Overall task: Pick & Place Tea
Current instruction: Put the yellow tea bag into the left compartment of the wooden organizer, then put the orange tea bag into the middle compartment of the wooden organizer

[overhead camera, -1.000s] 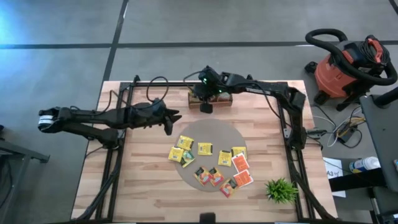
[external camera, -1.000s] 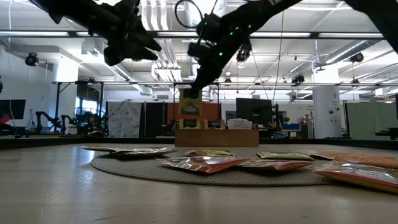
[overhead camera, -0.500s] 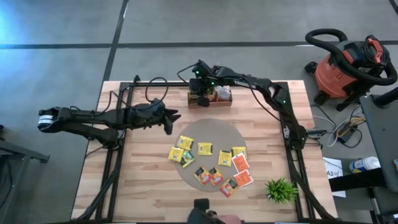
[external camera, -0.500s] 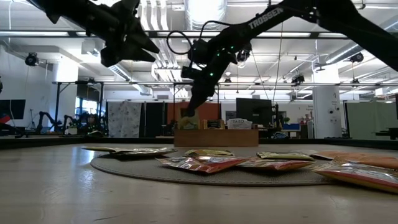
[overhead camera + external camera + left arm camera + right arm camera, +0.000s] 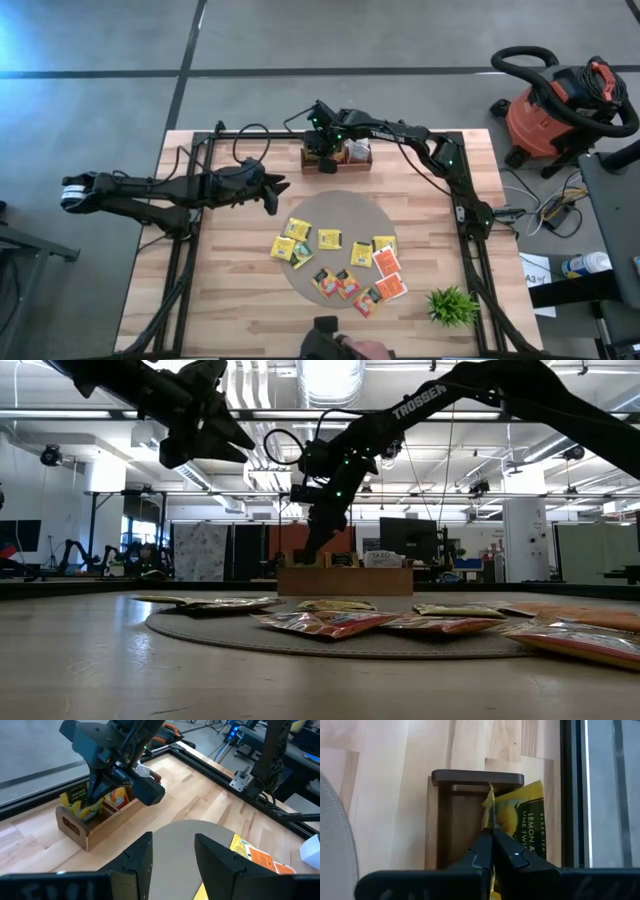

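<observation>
In the high view the right hand [image 5: 323, 160] sits over the left end of the wooden divided tray [image 5: 340, 160] at the far edge of the desk [image 5: 230, 300], while the left hand [image 5: 272, 190] hangs nearby over bare wood, left of the round grey mat [image 5: 330, 215]. The loose tea packets [image 5: 340, 262] lie scattered on that mat, yellow ones toward the left and orange-red ones toward the right. A small green plant [image 5: 452, 305] stands at the near right corner, and a red shop vacuum [image 5: 555, 105] is on the floor beyond the desk.

The low view shows the right arm reaching down to the tray [image 5: 345, 580] behind the mat.

From the left wrist, the left hand's fingers [image 5: 140, 860] stand partly open with nothing between them; beyond them the tray [image 5: 95, 827] already holds yellow packets in its end slot.

The right wrist view is the telling one: the right hand [image 5: 492, 845] is pinched shut on a yellow lemon tea packet [image 5: 517, 820] standing on edge, partly down inside the tray's end compartment [image 5: 460, 825]. The step looks like seating it (probably nearly done): keep the packet upright, lower it clear of the tray wall, then let go. The slot still has plenty of empty room, but the packet may snag or ride up.
</observation>
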{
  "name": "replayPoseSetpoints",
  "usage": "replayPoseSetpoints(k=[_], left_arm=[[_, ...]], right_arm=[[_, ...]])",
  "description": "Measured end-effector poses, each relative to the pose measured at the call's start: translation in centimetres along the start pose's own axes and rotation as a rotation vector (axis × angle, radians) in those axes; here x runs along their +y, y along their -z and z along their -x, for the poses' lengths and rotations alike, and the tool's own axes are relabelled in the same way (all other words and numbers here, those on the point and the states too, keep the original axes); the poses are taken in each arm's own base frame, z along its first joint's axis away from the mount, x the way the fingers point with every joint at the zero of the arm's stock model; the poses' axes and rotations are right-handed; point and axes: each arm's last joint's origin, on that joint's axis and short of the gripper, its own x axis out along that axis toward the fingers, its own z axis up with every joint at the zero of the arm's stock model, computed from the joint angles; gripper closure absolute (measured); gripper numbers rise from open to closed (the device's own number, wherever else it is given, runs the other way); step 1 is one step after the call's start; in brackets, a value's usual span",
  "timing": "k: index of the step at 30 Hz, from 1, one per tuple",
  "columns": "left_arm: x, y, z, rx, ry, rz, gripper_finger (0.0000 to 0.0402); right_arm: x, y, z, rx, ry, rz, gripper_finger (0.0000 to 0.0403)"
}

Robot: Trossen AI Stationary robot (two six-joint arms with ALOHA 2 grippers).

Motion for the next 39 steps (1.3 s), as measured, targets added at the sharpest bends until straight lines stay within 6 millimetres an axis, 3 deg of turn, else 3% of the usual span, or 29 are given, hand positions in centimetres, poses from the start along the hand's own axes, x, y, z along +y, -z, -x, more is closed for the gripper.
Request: replayPoseSetpoints(k=[6, 16, 21, 27, 34, 39], left_arm=[[0.0, 0.0, 0.0, 0.000, 0.000, 0.003, 0.0262], [0.1, 0.2, 0.0, 0.019, -0.009, 0.003, 0.0262], [0.1, 0.5, 0.1, 0.047, -0.015, 0.019, 0.0262], [-0.1, 1.7, 0.4, 0.145, -0.024, 0.009, 0.0262], [-0.7, 5.0, 0.8, 0.341, 0.040, 0.015, 0.0262], [-1.2, 7.4, 1.3, 0.424, 0.070, 0.017, 0.0262]], right_arm=[[-0.4, -0.1, 0.1, -0.010, 0.040, -0.024, 0.0386], [-0.7, -0.5, 0.9, 0.007, 0.090, -0.035, 0.0332], [-0.9, -1.4, 2.3, 0.006, 0.089, -0.091, 0.0312], [-1.0, -2.8, 5.6, -0.001, 0.033, -0.165, 0.0303], [1.3, -3.2, 9.1, 0.001, -0.248, -0.305, 0.0318], [5.6, -3.8, 10.5, 0.052, -0.306, -0.292, 0.0331]])
